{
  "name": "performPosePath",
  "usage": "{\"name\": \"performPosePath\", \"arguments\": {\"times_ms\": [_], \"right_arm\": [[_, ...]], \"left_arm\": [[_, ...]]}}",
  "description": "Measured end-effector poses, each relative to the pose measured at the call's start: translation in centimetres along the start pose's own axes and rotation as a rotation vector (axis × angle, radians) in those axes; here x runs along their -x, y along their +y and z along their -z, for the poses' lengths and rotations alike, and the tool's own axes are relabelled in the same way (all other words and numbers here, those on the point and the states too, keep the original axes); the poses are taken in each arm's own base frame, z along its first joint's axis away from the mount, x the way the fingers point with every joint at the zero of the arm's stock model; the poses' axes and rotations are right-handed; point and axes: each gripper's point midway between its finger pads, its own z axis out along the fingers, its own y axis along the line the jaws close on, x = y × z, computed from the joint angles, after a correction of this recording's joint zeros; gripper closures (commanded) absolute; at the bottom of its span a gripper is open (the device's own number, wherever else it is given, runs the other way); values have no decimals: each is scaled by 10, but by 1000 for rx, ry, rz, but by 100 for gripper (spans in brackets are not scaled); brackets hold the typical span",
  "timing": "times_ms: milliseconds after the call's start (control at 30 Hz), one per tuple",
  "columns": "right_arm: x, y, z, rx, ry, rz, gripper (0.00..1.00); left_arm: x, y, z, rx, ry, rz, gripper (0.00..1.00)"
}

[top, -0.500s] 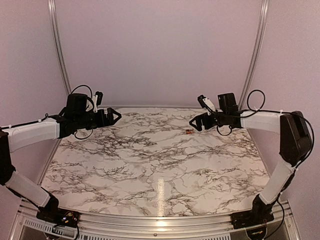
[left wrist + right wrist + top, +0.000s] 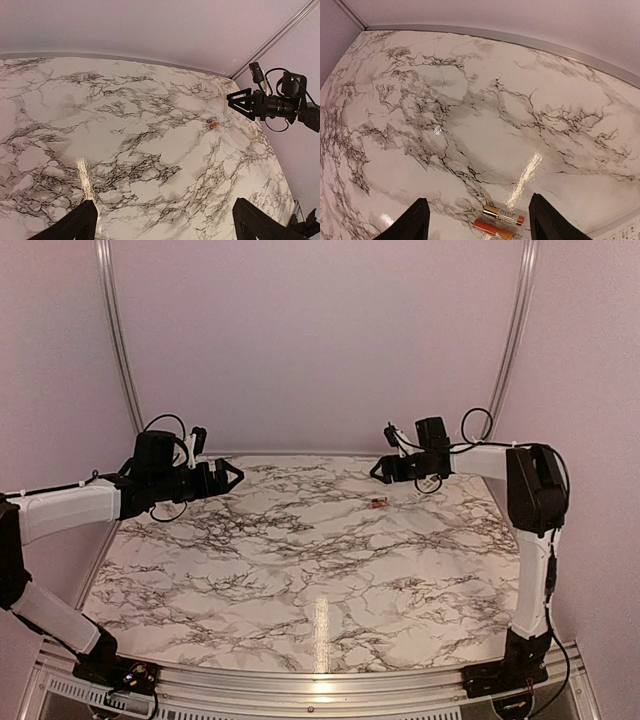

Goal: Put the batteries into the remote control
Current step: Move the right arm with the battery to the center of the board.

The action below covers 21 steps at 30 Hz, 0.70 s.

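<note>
Targeting: batteries [image 2: 502,216], side by side on the marble table [image 2: 300,580], far right part.
Bearing: just below the right gripper [image 2: 479,200], low inside its finger gap; long axes left-right, running across that gap.
Claw state: right gripper spread, pinching nothing; left gripper [image 2: 235,473] spread too, empty, well apart at far left.
Nearer arm: right.
Remote: remote control [image 2: 630,231] likely the white buttoned sliver just right of the batteries; mostly out of frame.
In the way: nothing visible.

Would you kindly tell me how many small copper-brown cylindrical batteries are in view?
2. They lie side by side on the marble-patterned table, toward its far right: one copper-brown cylindrical battery, a second battery just nearer the right wrist camera. Others may be hidden.
</note>
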Motion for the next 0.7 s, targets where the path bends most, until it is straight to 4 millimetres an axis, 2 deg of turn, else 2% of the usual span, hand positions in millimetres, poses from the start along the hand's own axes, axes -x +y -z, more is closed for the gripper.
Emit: {"name": "performPosePath", "arguments": {"times_ms": [167,367,700], "right_arm": [[-5,-12,-23,-9,34,-57,47],[-17,-25,-41,-10,73,-90,51],[-36,-42,-52,18,119,-135,55]], "left_arm": [[1,-1,0,-10,-9,5,1],[-1,-4,-1,-27,-5,4,1],[-20,-25,-9,-94,52,-53,1]]}}
